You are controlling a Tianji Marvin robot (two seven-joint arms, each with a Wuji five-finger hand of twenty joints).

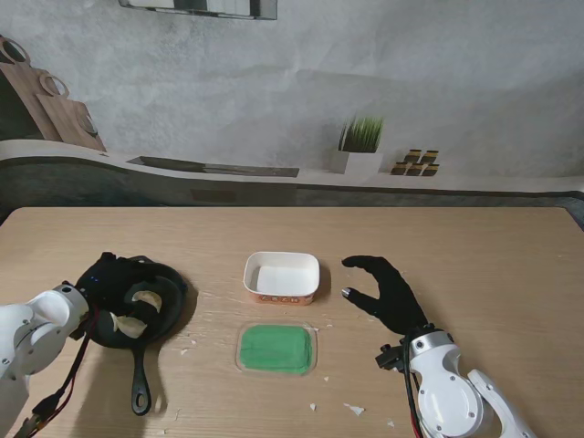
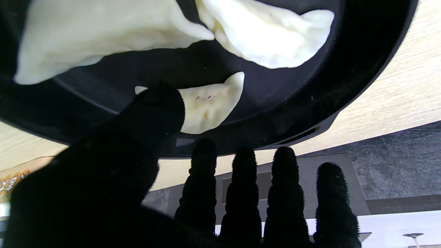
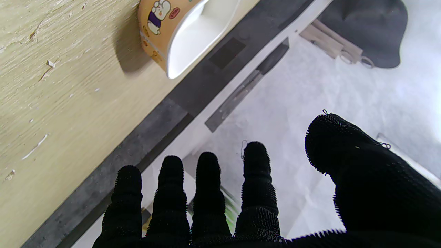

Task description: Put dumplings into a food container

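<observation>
A black skillet (image 1: 175,292) on the table's left holds pale dumplings (image 1: 146,299). In the left wrist view three dumplings lie in the skillet (image 2: 320,100): two large ones (image 2: 103,31) (image 2: 272,31) and a smaller one (image 2: 213,103). My left hand (image 1: 108,274) hovers over the pan's far left side, its thumb (image 2: 158,106) touching the smaller dumpling and its fingers (image 2: 244,193) stretched straight past the rim. The white food container (image 1: 281,276) (image 3: 186,31) stands mid-table, with nothing visible inside. My right hand (image 1: 388,294) (image 3: 241,206) is open to the container's right, holding nothing.
A green lid (image 1: 276,349) lies flat nearer to me than the container. The skillet's handle (image 1: 140,383) points toward me. Small white crumbs (image 1: 354,409) dot the wooden table. A plant pot (image 1: 358,151) and cutting boards sit on the ledge beyond the table.
</observation>
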